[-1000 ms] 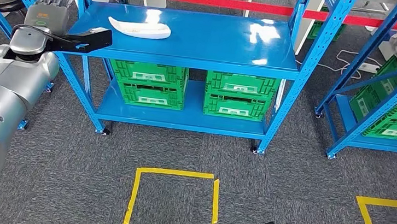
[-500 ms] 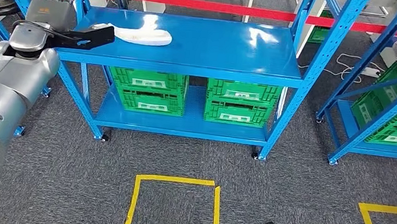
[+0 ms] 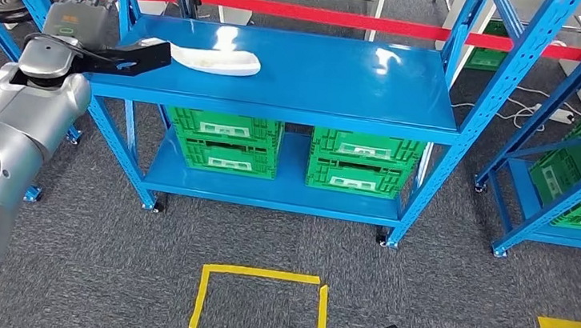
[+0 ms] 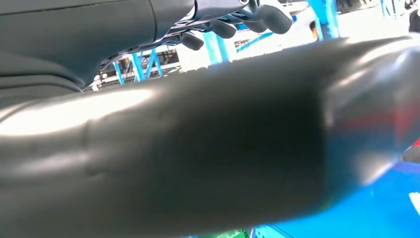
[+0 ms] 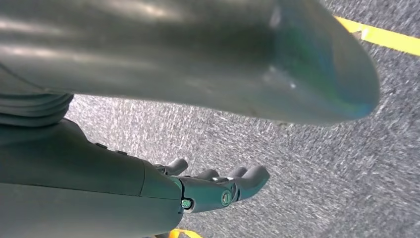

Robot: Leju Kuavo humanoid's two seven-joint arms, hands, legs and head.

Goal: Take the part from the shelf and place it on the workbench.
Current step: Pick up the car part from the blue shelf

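The robot's left arm is raised w/ the left hand (image 3: 76,19) level w/ the top of the blue shelf (image 3: 343,81), prob. so it can reach in sideways for the white part (image 3: 217,60) lying on that top, near its left end. Left fingers (image 4: 223,28) look apart, holding nothing; the part sits just beside them, not touching as far as can be told. Right hand (image 5: 218,191) hangs over the carpet, fingers loosely apart, empty.

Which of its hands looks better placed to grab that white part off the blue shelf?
Probably the left hand: it is raised at the shelf's corner beside the white part. The right hand hangs over the carpet.
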